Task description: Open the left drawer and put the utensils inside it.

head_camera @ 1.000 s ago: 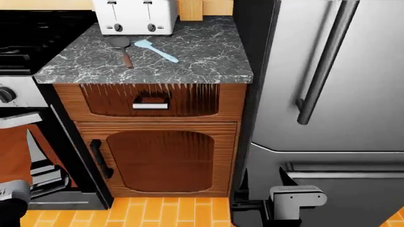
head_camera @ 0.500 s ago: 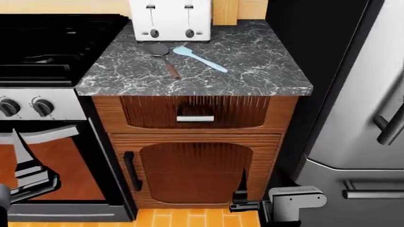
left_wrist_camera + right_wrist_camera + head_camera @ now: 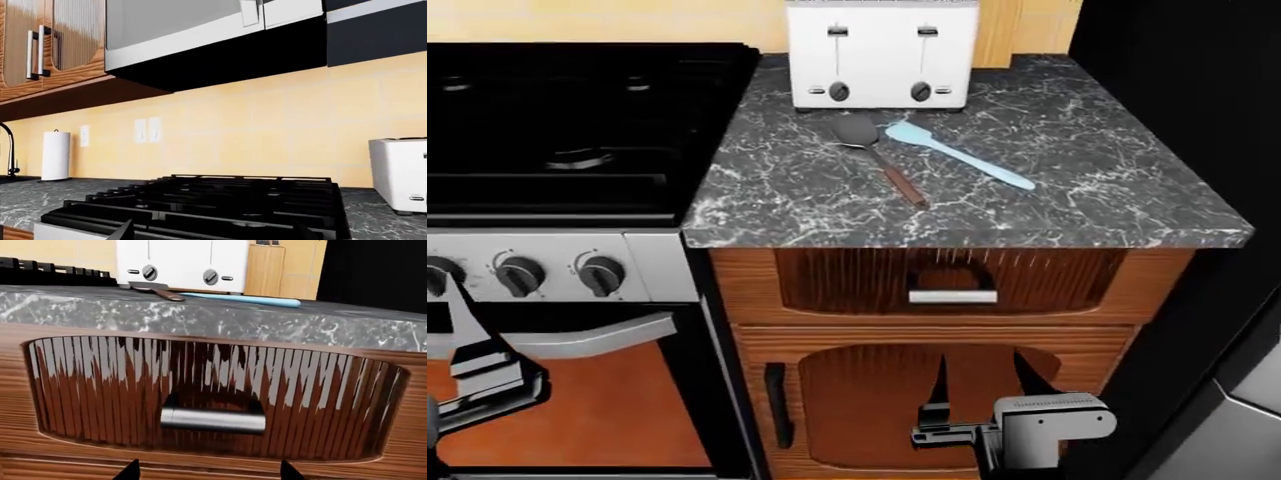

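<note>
Presently the shut drawer (image 3: 213, 395) is being lined up on by the right claw (image 3: 208, 471), jaws parted, and its handle (image 3: 212, 420) is being left ungrasped; the left claw (image 3: 210, 232) is likewise spread.

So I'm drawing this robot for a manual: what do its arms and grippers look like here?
In the head view, the right arm ends in a pale grey, boxy wrist block with rounded corners, and the right gripper has thin black fingers. The left gripper has flat, blade-like fingers in white, grey and black. Both wrist views show only dark pointed fingertips. No cables or readable markings show.
</note>
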### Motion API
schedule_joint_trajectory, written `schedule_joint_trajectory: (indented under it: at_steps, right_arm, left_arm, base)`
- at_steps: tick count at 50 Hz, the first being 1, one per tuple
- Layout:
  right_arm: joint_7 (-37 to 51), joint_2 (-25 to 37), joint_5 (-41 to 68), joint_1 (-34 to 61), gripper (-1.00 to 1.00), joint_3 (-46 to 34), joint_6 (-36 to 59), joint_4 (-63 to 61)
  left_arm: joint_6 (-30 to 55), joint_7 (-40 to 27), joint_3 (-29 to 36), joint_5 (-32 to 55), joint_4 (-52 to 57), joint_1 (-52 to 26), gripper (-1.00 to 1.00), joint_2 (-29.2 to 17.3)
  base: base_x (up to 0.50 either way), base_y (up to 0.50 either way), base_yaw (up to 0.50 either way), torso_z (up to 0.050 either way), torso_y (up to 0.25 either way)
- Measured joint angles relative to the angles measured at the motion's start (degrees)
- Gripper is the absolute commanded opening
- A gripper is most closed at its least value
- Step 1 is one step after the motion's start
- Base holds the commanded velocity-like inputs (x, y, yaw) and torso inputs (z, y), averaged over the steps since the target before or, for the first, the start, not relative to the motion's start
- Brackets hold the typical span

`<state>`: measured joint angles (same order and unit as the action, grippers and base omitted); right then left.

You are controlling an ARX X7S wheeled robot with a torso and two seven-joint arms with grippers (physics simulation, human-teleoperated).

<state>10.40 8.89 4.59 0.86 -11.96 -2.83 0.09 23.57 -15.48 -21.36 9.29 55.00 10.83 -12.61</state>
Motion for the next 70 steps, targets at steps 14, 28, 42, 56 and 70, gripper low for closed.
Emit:
schedule_joint_trajectory:
  at_steps: [14,28,42,56,70]
  right_arm:
    - [0.38,0.02,1.96,0.4,1.0,0.19,1.07,0.28]
    - [-2.95,-1.42,17.59,2.07,1.0,5.78,6.94,-1.23]
    - [-16.78,-3.14,46.91,5.05,1.0,15.3,11.33,3.67]
    - [-28.67,-3.45,69.33,7.13,1.0,22.37,17.05,12.96]
    - [-30.86,-3.93,72.74,7.14,1.0,23.73,15.2,15.22]
  left_arm:
    - [-0.16,-0.56,0.05,0.28,-0.1,0.22,1.0,-0.44]
    - [-0.42,-1.08,0.58,0.29,-0.66,0.27,1.0,-0.81]
    - [-0.68,-1.61,1.04,0.2,-1.24,0.39,1.0,-1.17]
    - [-0.72,-2.18,1.5,0.04,-1.44,0.47,1.0,-1.57]
    - [-0.95,-2.59,1.87,0.22,-1.88,0.41,1.0,-1.89]
  base:
    - [0.05,0.12,0.0,0.0,0.0]
    - [0.0,0.0,0.0,0.0,0.0]
    - [0.0,0.0,0.0,0.0,0.0]
    - [0.0,0.0,0.0,0.0,0.0]
    - [0.06,0.0,0.0,0.0,0.0]
